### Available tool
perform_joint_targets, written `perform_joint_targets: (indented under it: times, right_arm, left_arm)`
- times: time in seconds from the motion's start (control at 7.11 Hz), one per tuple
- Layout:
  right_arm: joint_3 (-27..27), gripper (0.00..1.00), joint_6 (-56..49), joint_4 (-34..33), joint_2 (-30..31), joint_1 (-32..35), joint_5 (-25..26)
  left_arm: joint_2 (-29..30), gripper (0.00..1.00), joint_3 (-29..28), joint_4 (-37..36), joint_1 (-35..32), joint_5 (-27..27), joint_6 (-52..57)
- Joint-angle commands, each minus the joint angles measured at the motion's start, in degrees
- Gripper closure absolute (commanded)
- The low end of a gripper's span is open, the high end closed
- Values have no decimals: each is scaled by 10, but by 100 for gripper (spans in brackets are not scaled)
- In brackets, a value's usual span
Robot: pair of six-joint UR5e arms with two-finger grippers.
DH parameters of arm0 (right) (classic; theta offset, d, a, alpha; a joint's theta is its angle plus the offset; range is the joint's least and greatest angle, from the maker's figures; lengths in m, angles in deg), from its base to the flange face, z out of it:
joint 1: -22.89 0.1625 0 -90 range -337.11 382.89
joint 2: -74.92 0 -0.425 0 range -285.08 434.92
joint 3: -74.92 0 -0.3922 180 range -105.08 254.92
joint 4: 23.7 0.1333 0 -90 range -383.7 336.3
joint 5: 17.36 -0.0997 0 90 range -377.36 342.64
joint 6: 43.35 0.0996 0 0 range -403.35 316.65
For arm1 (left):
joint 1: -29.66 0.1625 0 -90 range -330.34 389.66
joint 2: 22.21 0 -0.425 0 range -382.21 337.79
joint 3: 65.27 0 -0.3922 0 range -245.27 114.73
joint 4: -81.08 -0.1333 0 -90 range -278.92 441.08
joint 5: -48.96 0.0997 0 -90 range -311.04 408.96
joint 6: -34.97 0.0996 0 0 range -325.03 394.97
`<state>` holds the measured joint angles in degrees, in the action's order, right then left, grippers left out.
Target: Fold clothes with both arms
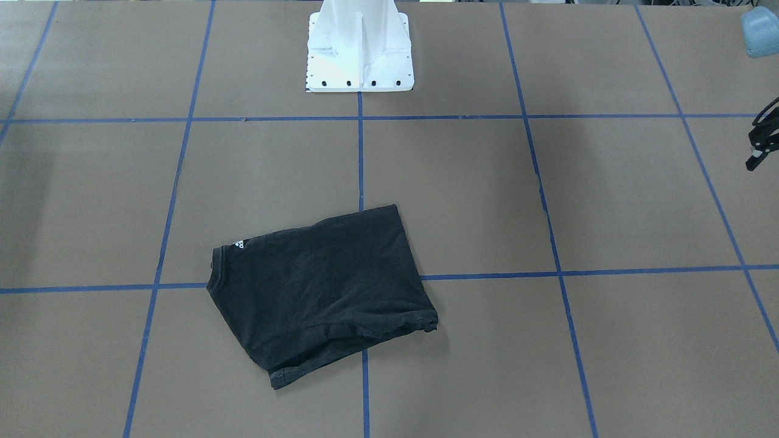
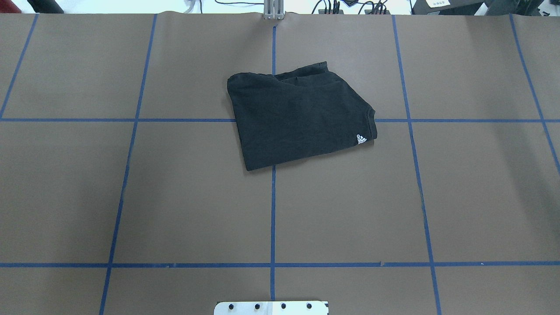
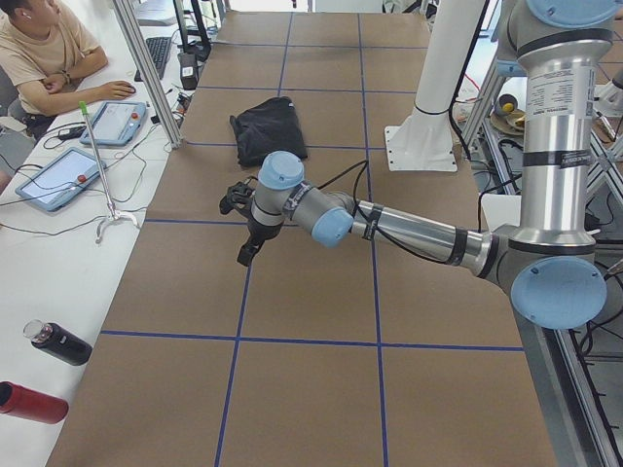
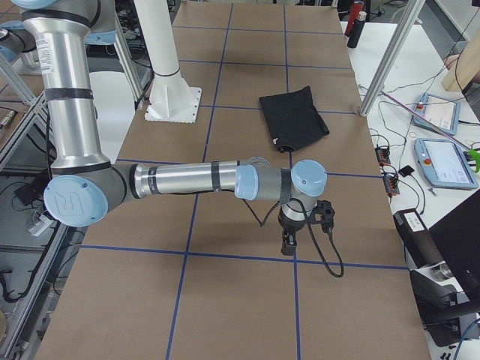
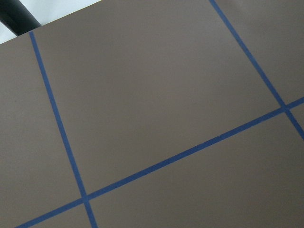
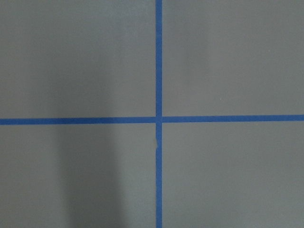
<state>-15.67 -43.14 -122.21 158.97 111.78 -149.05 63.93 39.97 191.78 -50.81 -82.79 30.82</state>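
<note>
One black T-shirt [image 2: 297, 118] folded flat on worktop [image 2: 131, 197] | left gripper [image 3: 246, 255], right gripper [image 4: 288, 246] well apart from it | spread or pressed together: cannot tell

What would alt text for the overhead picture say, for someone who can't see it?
A folded black T-shirt lies on a brown table gridded with blue tape. A small white logo shows at the shirt's right corner.

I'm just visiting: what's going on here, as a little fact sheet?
Garment: black T-shirt, folded into a compact rectangle, small white logo at one corner
Surface: brown table with blue tape grid
Left gripper: off to one side, not touching the shirt; open or shut unclear
Right gripper: off to the opposite side, not touching; unclear
Folding: appears finished
</note>
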Motion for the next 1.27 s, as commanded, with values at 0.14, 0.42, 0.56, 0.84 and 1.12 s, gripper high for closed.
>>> perform_joint_targets:
  times: [0.14,0.42,0.56,0.84,1.12]
  right_arm:
    - [-3,0,-2,0,-1,2,-5]
    - [-6,0,5,-1,2,1,-7]
    - [-6,0,7,4,12,2,-26]
    - [-39,0,8,6,26,2,-33]
    - [-46,0,7,7,34,-3,-28]
  left_arm:
    - [-3,0,9,-3,-7,-16,7]
    - [-11,0,22,-10,-7,-39,5]
    - [-15,0,23,-7,-8,-37,5]
    - [-26,0,15,-7,-9,9,-11]
    - [-15,0,-22,-7,-25,3,-13]
